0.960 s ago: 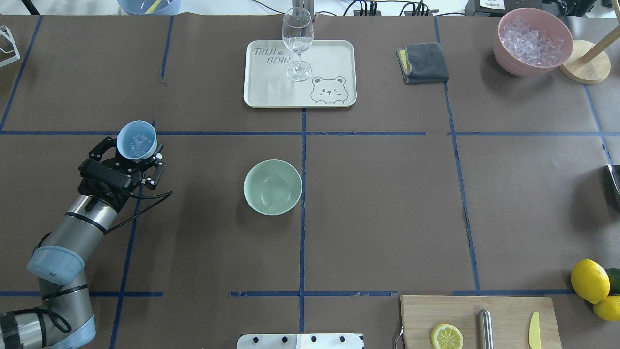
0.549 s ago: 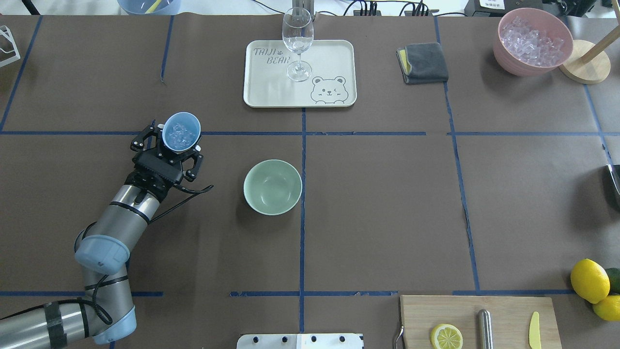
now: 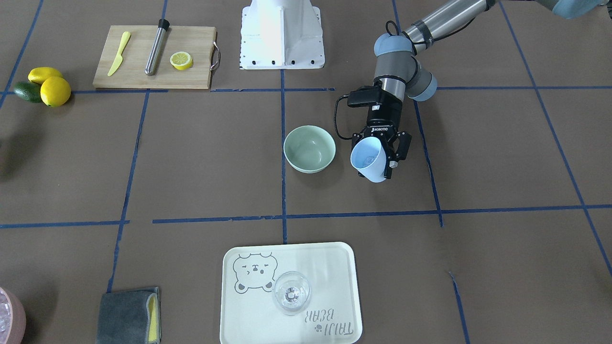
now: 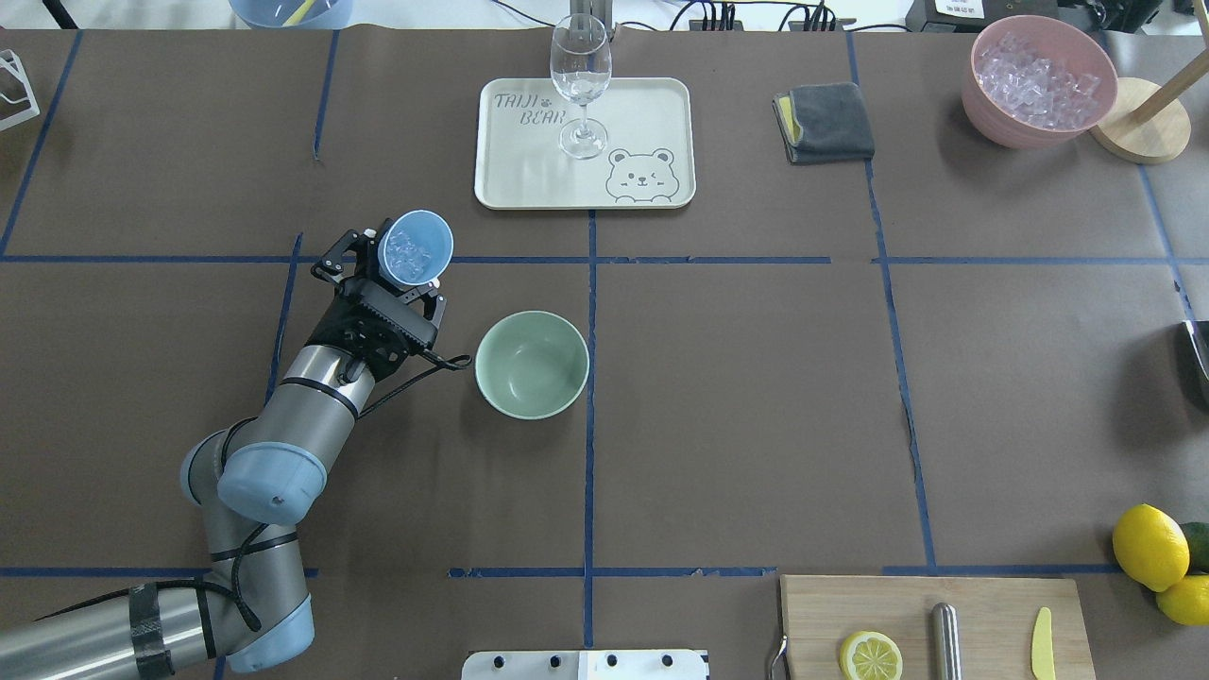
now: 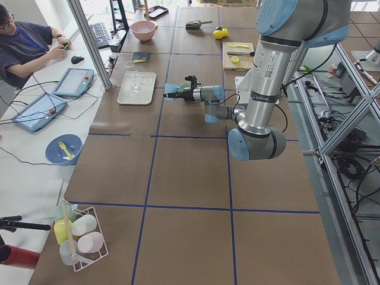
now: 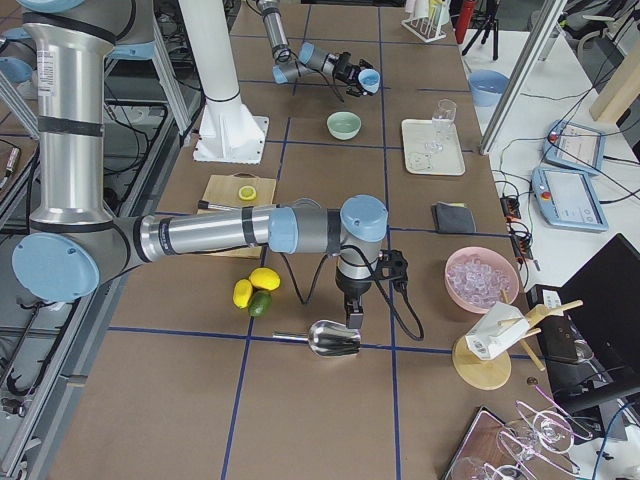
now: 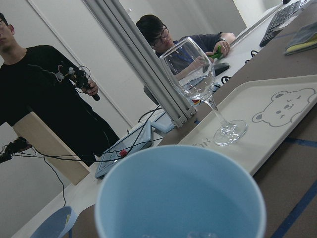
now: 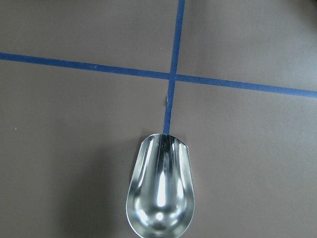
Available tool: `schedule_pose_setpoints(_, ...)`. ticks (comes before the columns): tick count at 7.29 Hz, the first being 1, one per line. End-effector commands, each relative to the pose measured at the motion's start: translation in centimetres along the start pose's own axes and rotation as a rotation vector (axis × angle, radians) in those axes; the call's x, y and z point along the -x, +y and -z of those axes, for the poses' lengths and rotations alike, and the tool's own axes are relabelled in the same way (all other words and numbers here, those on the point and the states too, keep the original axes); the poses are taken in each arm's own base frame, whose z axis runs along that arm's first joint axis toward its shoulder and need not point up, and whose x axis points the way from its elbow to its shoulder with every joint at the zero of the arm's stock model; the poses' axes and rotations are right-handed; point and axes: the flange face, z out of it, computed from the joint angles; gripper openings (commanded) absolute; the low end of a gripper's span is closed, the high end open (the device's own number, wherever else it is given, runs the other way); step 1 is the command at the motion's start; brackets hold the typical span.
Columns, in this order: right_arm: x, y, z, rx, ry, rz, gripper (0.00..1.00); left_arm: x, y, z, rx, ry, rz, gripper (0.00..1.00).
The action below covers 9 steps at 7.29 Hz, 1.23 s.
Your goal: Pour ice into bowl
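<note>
My left gripper [image 4: 395,274] is shut on a light blue cup [image 4: 417,246], held above the table just left of the bowl and beyond it. Small clear ice cubes [image 4: 408,255] lie inside the cup. The pale mint-green bowl [image 4: 532,364] stands empty at the table's middle. In the front-facing view the cup [image 3: 369,161] tilts with its mouth toward the bowl [image 3: 310,148], and the gripper [image 3: 381,149] is around it. The cup's rim [image 7: 181,198] fills the left wrist view. My right gripper [image 6: 350,318] hangs over a metal scoop [image 6: 333,339]; I cannot tell whether it is open.
A wine glass [image 4: 580,85] stands on a cream tray [image 4: 652,113] beyond the bowl. A pink bowl of ice [image 4: 1039,80] and a grey cloth [image 4: 826,123] are far right. A cutting board [image 4: 982,623] with a lemon slice [image 4: 870,656] and lemons [image 4: 1149,548] lie near right.
My left arm has carried the cup to the right, from the table's left side to just beside the bowl. The bowl and everything else have stayed put.
</note>
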Motion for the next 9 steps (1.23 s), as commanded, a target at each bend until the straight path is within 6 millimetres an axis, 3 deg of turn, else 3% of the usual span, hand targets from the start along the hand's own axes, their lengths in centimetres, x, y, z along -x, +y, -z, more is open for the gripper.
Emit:
schedule_pose_setpoints(1, -0.2, 0.2, -0.2, 0.004, 0.000, -0.005, 1.00, -0.7, -0.7, 0.7, 0.005, -0.010, -0.242, 0.00)
schedule_pose_setpoints(2, -0.3, 0.2, -0.4, 0.006, -0.001, -0.007, 1.00, -1.7, -0.9, 1.4, -0.002, 0.006, -0.323, 0.00)
schedule_pose_setpoints(4, -0.9, 0.5, -0.5, 0.009, -0.002, -0.022, 1.00, -6.1, -1.6, 4.9, -0.006, -0.023, -0.493, 0.00)
schedule_pose_setpoints(5, -1.1, 0.6, -0.5, 0.009, -0.001, -0.028, 1.00, -6.4, -2.6, 5.3, -0.006, -0.056, -0.589, 0.00)
schedule_pose_setpoints(7, -1.7, 0.7, -0.8, 0.014, -0.002, -0.042, 1.00, -8.1, -2.2, 7.1, 0.020, -0.114, -0.712, 0.00)
schedule_pose_setpoints(9, -1.9, 0.8, -0.7, 0.013, -0.004, -0.066, 1.00, -7.6, -2.6, 7.2, 0.054, -0.175, -0.871, 0.00)
